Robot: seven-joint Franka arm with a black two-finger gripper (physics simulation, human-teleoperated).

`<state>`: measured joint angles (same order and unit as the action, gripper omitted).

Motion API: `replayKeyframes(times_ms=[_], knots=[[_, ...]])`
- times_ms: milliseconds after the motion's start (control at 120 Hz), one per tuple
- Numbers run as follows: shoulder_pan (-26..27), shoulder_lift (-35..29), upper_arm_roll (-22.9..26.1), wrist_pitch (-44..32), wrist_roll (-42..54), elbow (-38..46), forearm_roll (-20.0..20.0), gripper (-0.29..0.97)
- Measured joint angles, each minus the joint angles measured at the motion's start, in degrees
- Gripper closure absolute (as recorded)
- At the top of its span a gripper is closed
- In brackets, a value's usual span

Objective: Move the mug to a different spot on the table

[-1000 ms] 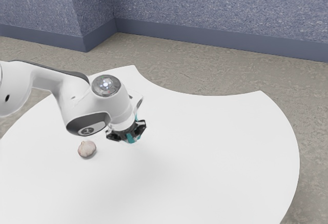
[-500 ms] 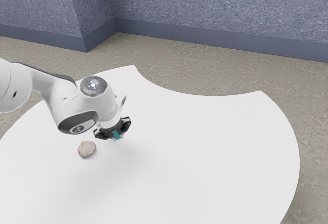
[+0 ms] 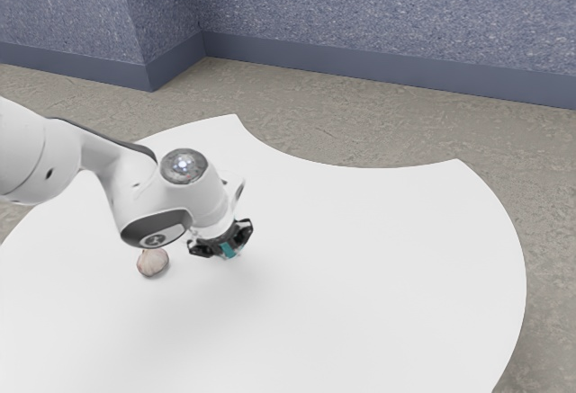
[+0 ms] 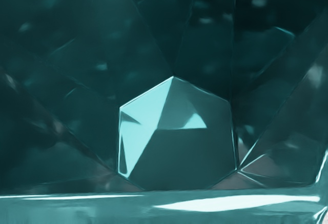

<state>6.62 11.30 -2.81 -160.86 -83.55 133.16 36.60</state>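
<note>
Tabletop (image 3: 387,258), white with a curved rim, spreads under and all around our gripper (image 3: 220,247), backed by grey-brown floor (image 3: 378,114) and a blue speckled wall (image 3: 378,6) far beyond it. Our white arm (image 3: 81,159) reaches in from the exterior view's left and bends down at the wrist, carrying the gripper low over the tabletop. Its black jaws are closed on the teal mug (image 3: 228,248), gripping it from two sides, with only a sliver of its colour visible past the hand. Whether the mug's base touches the tabletop or hangs just above it we cannot tell; a faint shadow lies on the white surface just under the gripper. From the wrist camera the mug (image 4: 174,137) is right under our hand: dark, glassy teal facets with a brighter angular patch at their middle and a pale gleaming band across the near edge. A small pinkish-white lump (image 3: 151,265) rests on the tabletop near the gripper, on its side toward the exterior view's left, apart from the mug and partly covered by our arm
</note>
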Motion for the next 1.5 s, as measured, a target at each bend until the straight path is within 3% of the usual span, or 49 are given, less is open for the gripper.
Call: replayKeyframes(times_ms=[158,375,558,908,1075,1192,1308,1425,1500], knots=[[-0.02,0.74,0.05,-0.24,-0.19,-0.47,-0.03,0.77],[-0.02,1.72,0.09,-0.66,-0.64,-0.86,0.11,0.34],[-0.03,2.09,0.15,-0.89,-0.90,-0.71,0.13,0.14],[-0.03,4.41,3.14,-4.02,-1.27,-1.55,0.14,0.03],[-0.01,5.18,8.01,-5.34,-1.47,-4.05,-0.24,0.01],[-0.04,2.31,10.77,-5.59,-1.64,-4.12,-0.59,0.01],[0.01,-1.21,15.90,-1.07,-1.39,-6.74,-7.85,0.00],[-0.03,-5.54,19.24,11.16,1.82,-13.26,-22.69,0.00],[-0.32,-7.12,19.73,21.53,5.14,-19.06,-29.80,0.00]])
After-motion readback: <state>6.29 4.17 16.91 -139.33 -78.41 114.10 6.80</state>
